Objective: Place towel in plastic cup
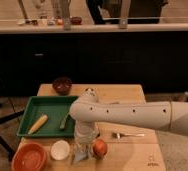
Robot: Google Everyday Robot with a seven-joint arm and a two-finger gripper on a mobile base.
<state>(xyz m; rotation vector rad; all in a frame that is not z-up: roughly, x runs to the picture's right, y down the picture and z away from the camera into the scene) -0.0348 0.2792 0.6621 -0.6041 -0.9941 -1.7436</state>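
Note:
My arm reaches in from the right across the wooden table (132, 150) and bends down at the front. My gripper (81, 151) points down at the table's front edge, between a white round cup (60, 150) on its left and an orange fruit (100, 147) on its right. A pale bluish shape hangs at the gripper's tip and may be the towel, though I cannot make it out from the gripper itself. The cup stands upright, a short way from the gripper.
A green tray (49, 107) at the left holds a yellow corn cob (38, 124) and a green vegetable (64, 121). A dark red bowl (62, 85) stands at the back, an orange bowl (29, 157) at the front left, a fork (127, 134) to the right.

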